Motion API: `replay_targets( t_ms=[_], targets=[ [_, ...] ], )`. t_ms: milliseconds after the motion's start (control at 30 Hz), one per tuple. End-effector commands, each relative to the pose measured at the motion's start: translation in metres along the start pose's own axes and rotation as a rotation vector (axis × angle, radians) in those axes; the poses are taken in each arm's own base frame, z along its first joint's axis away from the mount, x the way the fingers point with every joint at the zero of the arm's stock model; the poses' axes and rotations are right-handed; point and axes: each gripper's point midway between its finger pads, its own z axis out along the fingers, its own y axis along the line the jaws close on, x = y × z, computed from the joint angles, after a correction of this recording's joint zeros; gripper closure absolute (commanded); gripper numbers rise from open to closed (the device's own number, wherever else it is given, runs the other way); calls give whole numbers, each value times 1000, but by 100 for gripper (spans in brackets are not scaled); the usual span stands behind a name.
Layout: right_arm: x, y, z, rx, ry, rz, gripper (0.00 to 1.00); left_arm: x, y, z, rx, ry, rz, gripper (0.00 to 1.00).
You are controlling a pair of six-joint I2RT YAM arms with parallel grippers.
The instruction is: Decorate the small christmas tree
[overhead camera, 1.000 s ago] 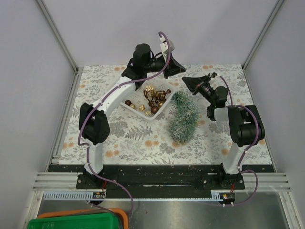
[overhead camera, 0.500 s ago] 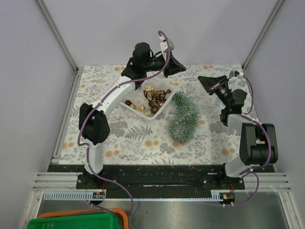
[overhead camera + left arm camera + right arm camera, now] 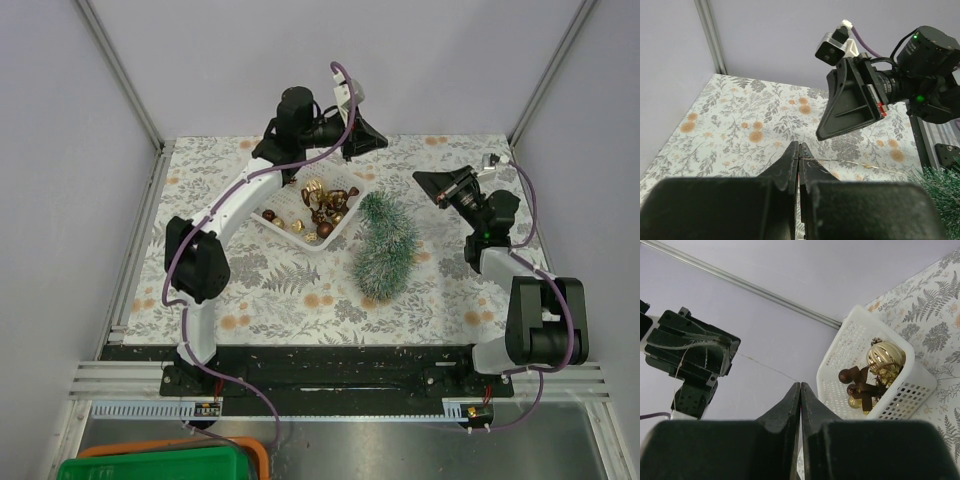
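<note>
The small christmas tree (image 3: 385, 245) lies on its side on the leaf-print cloth, right of the white basket (image 3: 345, 222); its tip shows in the left wrist view (image 3: 940, 182). My left gripper (image 3: 378, 138) hovers at the back of the table, shut on a thin gold wire (image 3: 855, 164). The wire's other end is free, and my right gripper (image 3: 420, 180) is shut on nothing. The right gripper (image 3: 800, 385) is held above the cloth behind the tree. Each wrist camera sees the other gripper: the right one (image 3: 850, 107) and the left one (image 3: 690, 357).
The white basket (image 3: 840, 375) holds gold baubles (image 3: 885, 356), dark brown balls and a brown bow (image 3: 865, 385). Metal frame posts stand at the table's back corners. A green bin (image 3: 155, 465) sits below the near edge at the left.
My right arm has swung right, carrying its gripper away from the tree's top. The left gripper has hardly moved.
</note>
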Motion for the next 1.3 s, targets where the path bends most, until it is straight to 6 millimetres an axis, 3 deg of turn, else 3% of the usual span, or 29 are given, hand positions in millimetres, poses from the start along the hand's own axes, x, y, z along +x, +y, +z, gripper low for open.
replay_targets(
  t_ms=[0,267,333,500,533,700,867,1100,1267],
  targets=[
    [4,22,-1,-92,29,-45,84,-67,-2,-22,-3,-109,193,100],
    [-1,60,2,-321,69,93,38,-80,-33,-22,243,-101,312,100],
    [-2,62,6,-354,84,147,35,-84,-37,-19,281,-115,372,100],
    [-5,78,19,-403,109,137,31,-86,-38,-9,315,-151,466,100],
    [3,84,24,-417,133,152,31,-85,-36,-7,310,-156,476,100],
    [2,99,27,-454,144,141,30,-84,-31,-6,285,-170,509,100],
    [18,117,32,-496,200,160,29,-76,-31,-6,287,-166,500,100],
    [42,112,25,-503,246,11,32,-78,-29,-6,265,-163,480,100],
    [56,94,21,-464,275,-146,36,-76,-32,-6,262,-159,470,100]
  ],
)
